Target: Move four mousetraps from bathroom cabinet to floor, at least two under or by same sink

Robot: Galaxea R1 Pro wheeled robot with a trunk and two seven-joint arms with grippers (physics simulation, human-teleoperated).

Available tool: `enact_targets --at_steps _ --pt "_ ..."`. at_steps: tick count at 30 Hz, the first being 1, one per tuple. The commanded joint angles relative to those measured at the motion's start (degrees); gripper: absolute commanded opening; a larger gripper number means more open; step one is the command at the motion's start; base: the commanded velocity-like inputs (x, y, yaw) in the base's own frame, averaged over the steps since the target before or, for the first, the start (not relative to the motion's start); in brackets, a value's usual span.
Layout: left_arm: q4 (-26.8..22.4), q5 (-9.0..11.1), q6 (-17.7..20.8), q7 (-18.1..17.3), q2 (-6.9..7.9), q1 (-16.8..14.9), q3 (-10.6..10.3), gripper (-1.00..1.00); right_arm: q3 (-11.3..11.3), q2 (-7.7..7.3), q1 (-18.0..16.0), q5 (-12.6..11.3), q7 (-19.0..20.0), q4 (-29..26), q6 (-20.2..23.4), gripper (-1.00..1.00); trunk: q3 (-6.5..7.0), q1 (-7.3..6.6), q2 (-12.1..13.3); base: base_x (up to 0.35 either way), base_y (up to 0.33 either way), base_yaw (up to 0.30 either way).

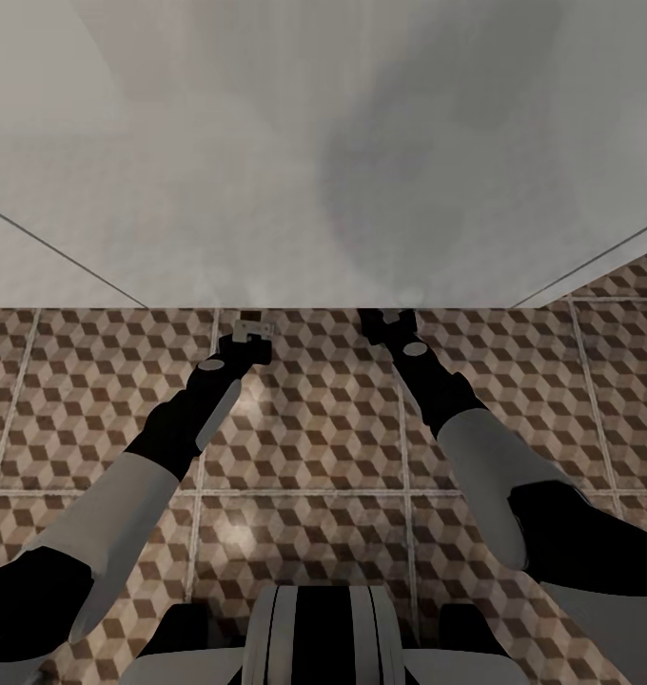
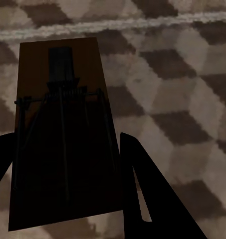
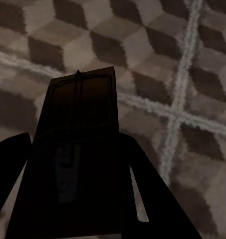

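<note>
Each gripper holds one mousetrap low over the bathroom floor. In the left wrist view my left gripper is shut on a dark brown mousetrap with its wire spring showing. In the right wrist view my right gripper is shut on another mousetrap, and cube-pattern tiles lie close beneath both. In the head view both arms reach forward, and the left gripper and right gripper end at the edge of a pale overhanging surface. The cabinet is out of view.
The pale grey-white surface covers the upper half of the head view; I cannot tell whether it is the sink. Patterned tiles with pale grout lines spread below it on both sides of the arms. My own trunk shows at the bottom.
</note>
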Motion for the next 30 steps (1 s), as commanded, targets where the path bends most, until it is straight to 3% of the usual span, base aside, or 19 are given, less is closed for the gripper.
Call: enact_targets --at_steps 1,11,16,20,30 --pt "-0.1 0.4 0.2 0.5 0.06 0.0 -0.2 -1.00 0.2 -0.01 0.0 0.5 -0.2 -0.1 0.3 -1.00 -0.03 -0.01 0.0 0.000 0.000 0.000" --pt "0.1 0.4 0.3 0.5 0.06 0.0 -0.2 -1.00 0.1 -0.06 0.0 0.1 0.3 -0.3 0.1 -1.00 -0.03 -0.01 0.0 0.000 0.000 0.000" --pt "0.4 0.4 0.3 0.5 0.06 0.0 -0.2 -1.00 0.1 -0.16 0.0 -2.7 2.4 -1.0 -0.1 -1.00 -0.03 -0.01 0.0 0.000 0.000 0.000" --pt "0.4 0.4 0.3 0.5 0.00 0.1 -0.2 -1.00 0.1 -0.43 0.0 -5.5 6.5 -1.5 -0.2 -1.00 -0.03 -0.01 0.0 0.000 0.000 0.000" --pt "0.3 0.5 0.5 0.5 -0.37 0.1 -0.2 -1.00 0.0 -0.60 0.1 -6.7 10.2 -2.1 -0.7 -1.00 -0.03 -0.01 0.0 0.000 0.000 0.000"
